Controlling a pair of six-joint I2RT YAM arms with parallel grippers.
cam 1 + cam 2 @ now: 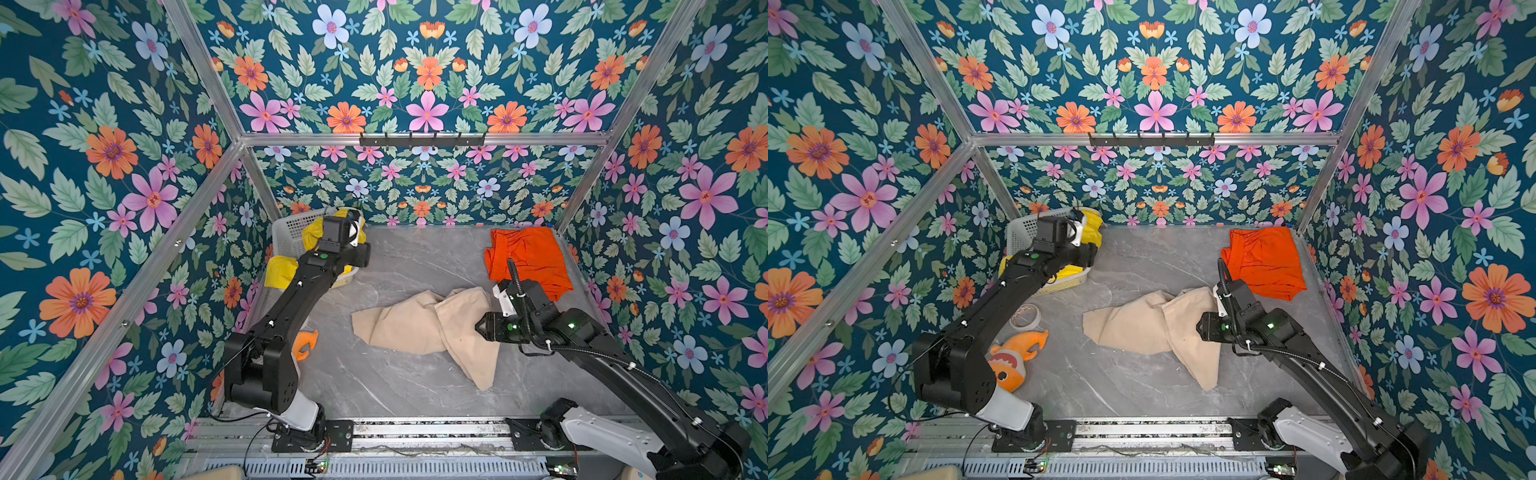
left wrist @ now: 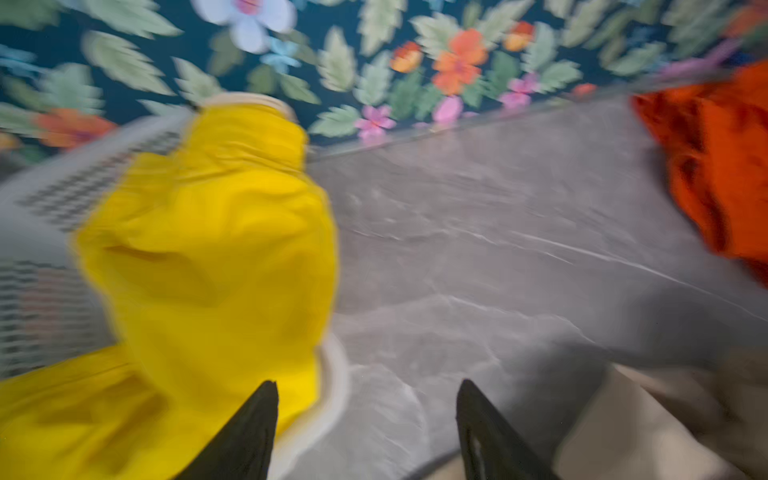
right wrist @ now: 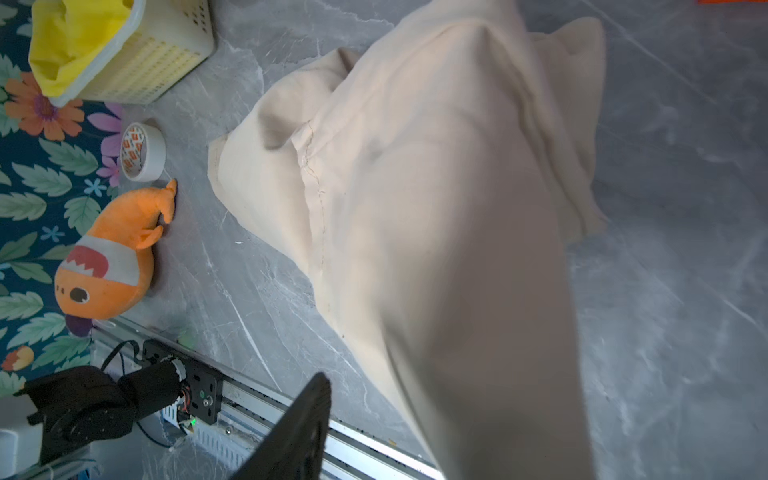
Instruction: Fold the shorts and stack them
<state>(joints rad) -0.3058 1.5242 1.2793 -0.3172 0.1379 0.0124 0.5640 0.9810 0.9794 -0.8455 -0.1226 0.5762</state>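
Observation:
The beige shorts [image 1: 415, 328] [image 1: 1142, 328] lie crumpled in the middle of the grey table. My right gripper [image 1: 478, 326] is at their right edge. In the right wrist view its one visible finger [image 3: 307, 419] stands clear of the beige cloth [image 3: 436, 187], which drapes over and hides the other finger. The orange shorts [image 1: 525, 257] [image 2: 723, 166] lie folded at the back right. The yellow shorts [image 1: 278, 270] [image 2: 216, 249] hang out of the white basket [image 1: 289, 235]. My left gripper [image 2: 368, 386] hovers open and empty beside that basket.
An orange plush fish [image 1: 1013, 357] [image 3: 108, 257] and a roll of tape [image 1: 1025, 316] [image 3: 143, 151] lie at the left near the left arm's base. Floral walls close in the table on three sides. A metal rail [image 3: 291, 411] runs along the front edge.

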